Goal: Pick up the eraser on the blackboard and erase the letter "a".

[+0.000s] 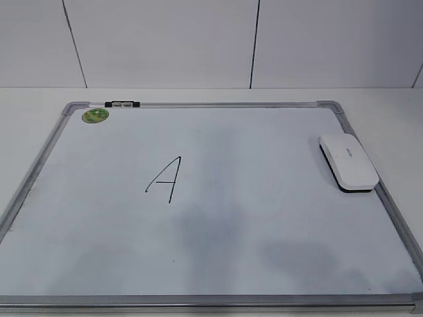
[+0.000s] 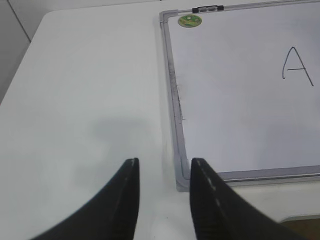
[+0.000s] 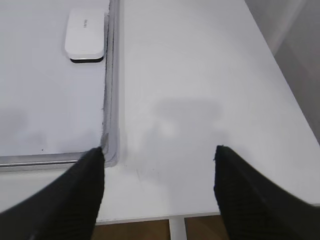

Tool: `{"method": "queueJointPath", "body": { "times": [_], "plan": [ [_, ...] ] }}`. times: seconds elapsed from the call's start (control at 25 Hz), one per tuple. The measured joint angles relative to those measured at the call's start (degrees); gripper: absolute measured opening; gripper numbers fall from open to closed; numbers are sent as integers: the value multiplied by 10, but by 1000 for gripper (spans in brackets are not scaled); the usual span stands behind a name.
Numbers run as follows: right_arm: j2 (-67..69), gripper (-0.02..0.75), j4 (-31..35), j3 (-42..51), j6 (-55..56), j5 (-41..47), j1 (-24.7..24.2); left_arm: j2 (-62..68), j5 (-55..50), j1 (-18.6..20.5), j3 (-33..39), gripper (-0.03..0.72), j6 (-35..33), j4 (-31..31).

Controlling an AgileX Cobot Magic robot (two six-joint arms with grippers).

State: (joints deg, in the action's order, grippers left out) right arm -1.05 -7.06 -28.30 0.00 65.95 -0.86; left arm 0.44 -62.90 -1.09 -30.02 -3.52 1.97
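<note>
The eraser (image 1: 348, 162) lies flat on the blackboard (image 1: 264, 264), close against its right frame and toward the far right corner of the desk (image 3: 200, 75), felt side down. Its long axis runs roughly along that right frame, from the near edge of the desk toward the far edge, slightly slanted in the exterior view.

The right gripper (image 3: 160, 165) hangs over the near right corner of the desk, just past the board's near right corner, fingers spread wide with nothing between them. From there the eraser sits ahead and a little to the left, so this arm looks clearly the nearer one.

The left gripper (image 2: 162, 167) hovers off the board's near left corner, jaws parted only narrowly and empty, well apart from the eraser.

The only mark visible on the board is a tall angular letter (image 1: 165, 179) left of centre; whether this is the letter meant to be erased I cannot say for certain
</note>
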Motion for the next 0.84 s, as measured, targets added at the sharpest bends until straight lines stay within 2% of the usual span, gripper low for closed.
{"method": "queueJointPath", "body": {
  "times": [0.16, 0.84],
  "plan": [
    [0, 536, 0, 0, 0, 0, -15, 0, 0, 10, 0, 237, 0, 0],
    [0, 536, 0, 0, 0, -1, -16, 0, 0, 11, 0, 236, 0, 0]
  ]
}}
